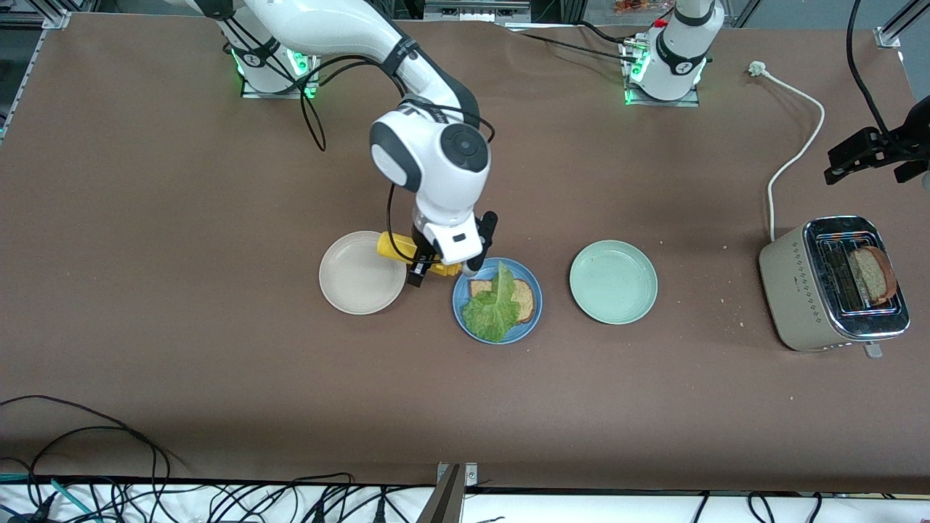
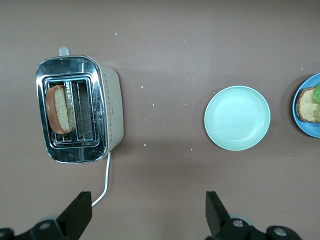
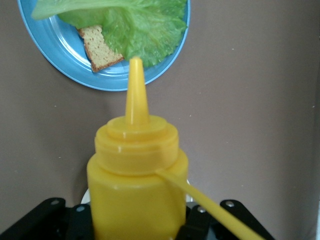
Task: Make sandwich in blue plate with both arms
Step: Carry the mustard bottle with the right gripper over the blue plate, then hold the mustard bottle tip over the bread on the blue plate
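Observation:
The blue plate (image 1: 461,311) (image 3: 55,40) (image 2: 310,129) lies mid-table with a brown bread slice (image 1: 524,299) (image 3: 100,47) on it and a green lettuce leaf (image 1: 494,309) (image 3: 135,25) across the slice. My right gripper (image 1: 425,265) (image 3: 135,220) is shut on a yellow squeeze bottle (image 1: 396,249) (image 3: 135,195). It hovers between the beige plate and the blue plate, nozzle tilted toward the lettuce. A second bread slice (image 1: 872,274) (image 2: 59,109) stands in the toaster. My left gripper (image 1: 868,156) (image 2: 148,215) hangs open and empty above the table beside the toaster.
A beige plate (image 1: 362,272) sits toward the right arm's end, a pale green plate (image 1: 613,281) (image 2: 237,118) toward the left arm's end. The toaster (image 1: 835,283) (image 2: 80,107) stands past the green plate, its white cord (image 1: 799,145) running toward the bases. Crumbs dot the brown table.

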